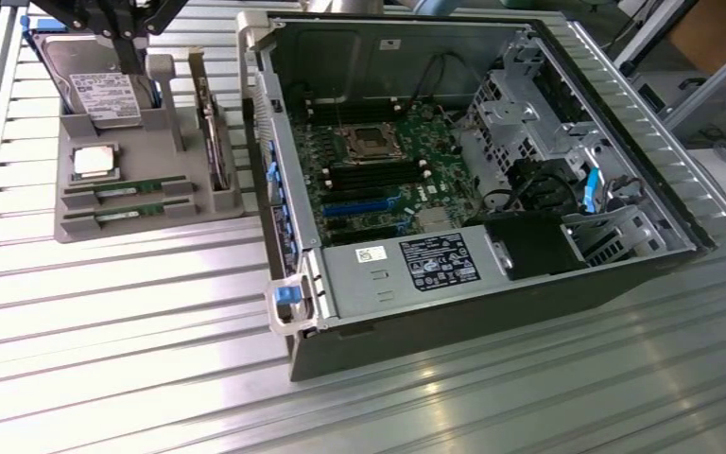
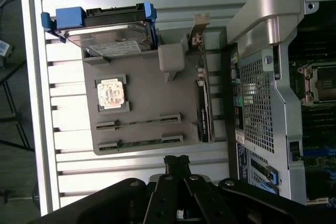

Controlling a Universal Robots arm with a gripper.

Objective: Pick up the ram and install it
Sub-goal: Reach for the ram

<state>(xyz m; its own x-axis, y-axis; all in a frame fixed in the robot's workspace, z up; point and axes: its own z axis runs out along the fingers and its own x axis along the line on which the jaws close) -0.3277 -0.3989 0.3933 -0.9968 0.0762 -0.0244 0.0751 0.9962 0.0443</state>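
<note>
At the 9 o'clock side of the desk [image 1: 148, 331], exterior view: one grey parts holder [image 1: 148, 163] [image 2: 152, 93], just beside the open computer case [image 1: 490, 312].

Item 1, ram [image 1: 129, 193] [image 2: 139, 121]. Thin green stick, seated on edge in a holder slot, at 6 o'clock of the silver processor chip [image 1: 95, 161]. A twin stick [image 1: 128, 217] [image 2: 142, 141] lies parallel, just beside it at 6 o'clock. The long axis of both runs 3 to 9 o'clock in the exterior view. Neither is lifted.

Item 2, gripper [image 1: 121, 43] [image 2: 177, 161]. Black, fingers pressed together, pinching nothing. It appears at the holder's 12 o'clock end, over the hard drive [image 1: 92, 90]. Judged to hang well above the parts, touching none.

Relation. From the gripper the ram lies at 6 o'clock, well apart, and its long axis crosses that line squarely. In the wrist view the closed tips face the holder's ram end, and the twin stick looks the closer of the pair.

Item 3, memory slots [image 1: 370, 178]. Black, on the motherboard inside the case, at 3 o'clock of the holder. They appear unfilled.

Status, by judgement: pick-up not yet begun.
</note>
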